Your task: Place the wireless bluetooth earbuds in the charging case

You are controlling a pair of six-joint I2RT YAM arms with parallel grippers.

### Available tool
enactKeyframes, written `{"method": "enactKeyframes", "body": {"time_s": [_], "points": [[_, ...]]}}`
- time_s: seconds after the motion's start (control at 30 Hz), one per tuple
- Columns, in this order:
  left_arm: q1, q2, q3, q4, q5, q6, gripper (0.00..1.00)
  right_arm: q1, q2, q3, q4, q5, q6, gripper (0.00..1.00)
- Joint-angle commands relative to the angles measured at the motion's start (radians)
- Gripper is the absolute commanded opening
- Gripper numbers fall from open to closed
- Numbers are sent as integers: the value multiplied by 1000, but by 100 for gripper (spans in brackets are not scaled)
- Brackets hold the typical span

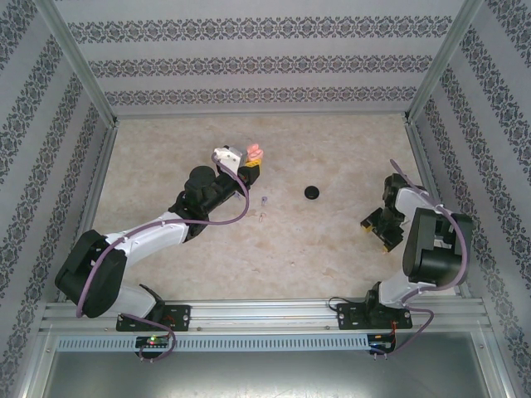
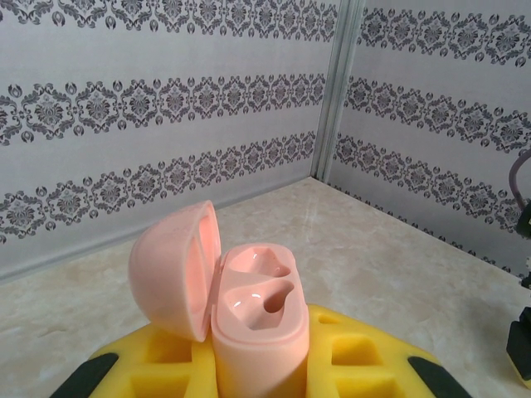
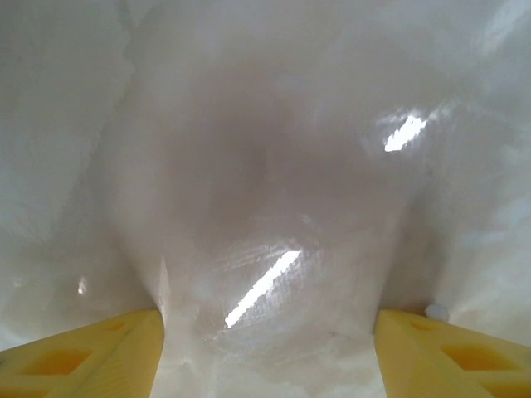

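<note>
Both arm bases sit on the metal rail (image 1: 265, 313) at the near edge of the tabletop (image 1: 332, 249). Just past it on the right, the right arm (image 1: 427, 245) bends down, and its yellow right fingers (image 3: 83, 356) stand wide apart just above the pale surface with nothing between them. Left of centre, the nearer earbud (image 1: 262, 217) and the farther earbud (image 1: 264, 201) lie loose on the tabletop, close together; both are too small for their colours to be sure. A black round case (image 1: 312, 193) rests a little beyond them to the right, well apart from either arm. Farther still, the left arm (image 1: 166, 228) reaches forward and its left fingers (image 2: 365, 361) are clamped on the pink charging case (image 2: 257, 323), held upright. The lid is swung open to the left and both wells are empty. Patterned wall (image 1: 265, 62) closes the back.
</note>
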Motion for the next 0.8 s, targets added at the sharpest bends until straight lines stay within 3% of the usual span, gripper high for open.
{"method": "enactKeyframes", "body": {"time_s": [0.0,0.33,0.77], "points": [[-14,9,-1,60,9,-3,0,40,-35,-38,-37,-54,52,69],[-14,29,8,68,22,-11,0,-10,-147,52,-173,89,20,68],[-14,50,23,69,28,-4,0,-91,-146,-31,-173,96,0,56]]}}
